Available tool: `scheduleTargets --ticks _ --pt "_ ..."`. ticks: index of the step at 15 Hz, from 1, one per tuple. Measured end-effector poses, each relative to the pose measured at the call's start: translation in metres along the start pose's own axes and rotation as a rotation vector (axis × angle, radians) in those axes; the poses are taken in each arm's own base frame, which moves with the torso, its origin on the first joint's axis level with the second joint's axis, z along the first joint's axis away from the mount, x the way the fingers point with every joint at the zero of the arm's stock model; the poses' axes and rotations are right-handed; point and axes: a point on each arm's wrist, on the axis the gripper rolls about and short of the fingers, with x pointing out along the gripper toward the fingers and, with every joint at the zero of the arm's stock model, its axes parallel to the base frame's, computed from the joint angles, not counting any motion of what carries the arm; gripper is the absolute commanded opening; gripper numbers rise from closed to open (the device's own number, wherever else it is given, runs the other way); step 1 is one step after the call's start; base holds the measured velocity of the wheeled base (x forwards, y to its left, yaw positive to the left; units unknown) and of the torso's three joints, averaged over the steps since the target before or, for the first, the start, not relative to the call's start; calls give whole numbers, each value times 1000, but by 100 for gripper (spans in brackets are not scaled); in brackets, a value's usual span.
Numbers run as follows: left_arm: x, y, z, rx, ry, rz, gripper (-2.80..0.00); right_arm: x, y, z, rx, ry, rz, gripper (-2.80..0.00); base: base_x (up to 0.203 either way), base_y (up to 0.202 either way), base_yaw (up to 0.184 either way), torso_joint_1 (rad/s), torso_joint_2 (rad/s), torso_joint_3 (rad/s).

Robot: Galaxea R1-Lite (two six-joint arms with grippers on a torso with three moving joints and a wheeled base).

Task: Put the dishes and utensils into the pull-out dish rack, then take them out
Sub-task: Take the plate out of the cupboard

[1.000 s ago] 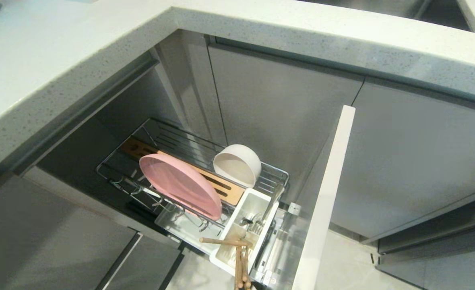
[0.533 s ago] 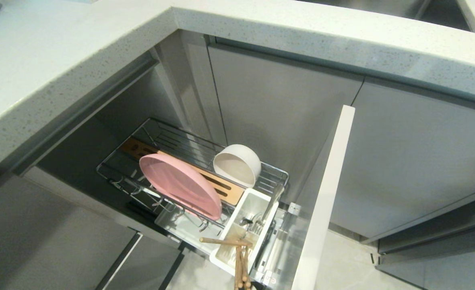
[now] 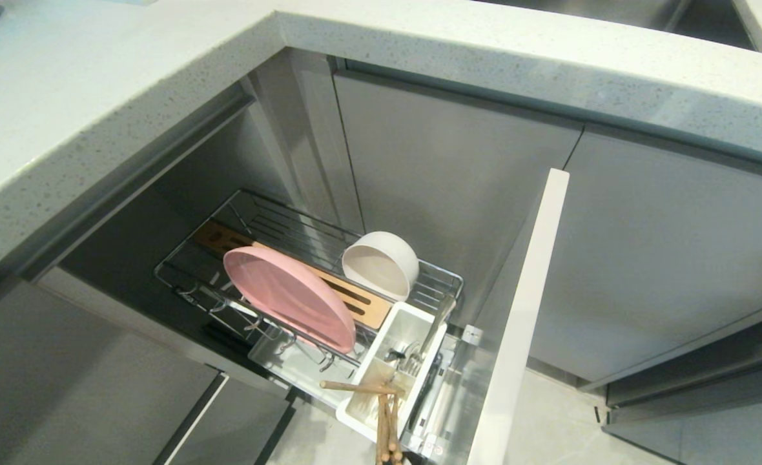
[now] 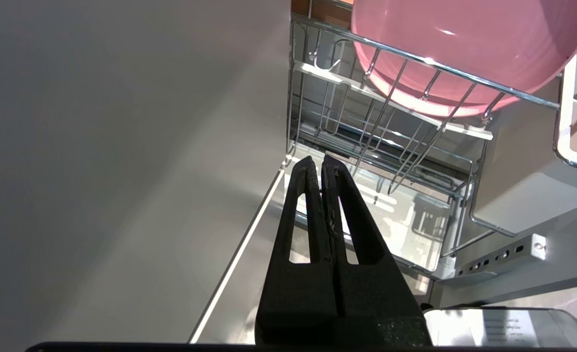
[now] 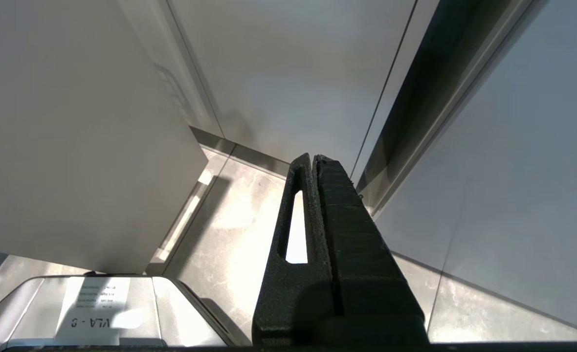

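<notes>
The pull-out dish rack (image 3: 303,284) stood drawn out from under the pale speckled surface (image 3: 97,97), its flat cabinet front (image 3: 523,310) on the right, edge-on to the head camera. The pink plate (image 3: 287,297) stood tilted on edge among the wire prongs along the rack's near-left side, leaning against the slotted wooden strip (image 3: 349,294) that ran the length of the basket. The cream-white bowl (image 3: 381,263) lay tipped on its side at the far side of the rack, its opening turned toward the near left, just beyond the strip. At the rack's near-right end sat the white cutlery tub (image 3: 391,371). The metal spoon (image 3: 436,326) leaned in its far part, handle up, and the 2 chopsticks (image 3: 386,426) stuck out of its near part toward the camera; a third wooden stick seemed to lie crosswise on the tub, though that was hard to make out. Neither arm appeared in the head view. The left tool (image 4: 318,164) was clenched with nothing between its fingers, low beside a grey cabinet panel, near the rack's prongs and apart from them, with the plate showing through the wires. The right tool (image 5: 313,159) was likewise clenched and empty, pointing toward the tiled floor (image 5: 230,220) between grey cabinet doors.
</notes>
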Motion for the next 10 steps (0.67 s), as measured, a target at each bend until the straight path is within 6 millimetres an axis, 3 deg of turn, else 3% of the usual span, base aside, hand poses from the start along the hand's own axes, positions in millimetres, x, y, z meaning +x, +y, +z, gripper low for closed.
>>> scheduleTargets --ticks 10 --pt "0 0 0 -39 1 10 -280 0 0 0 0 0 0 -280 0 0 0 0 0 0"
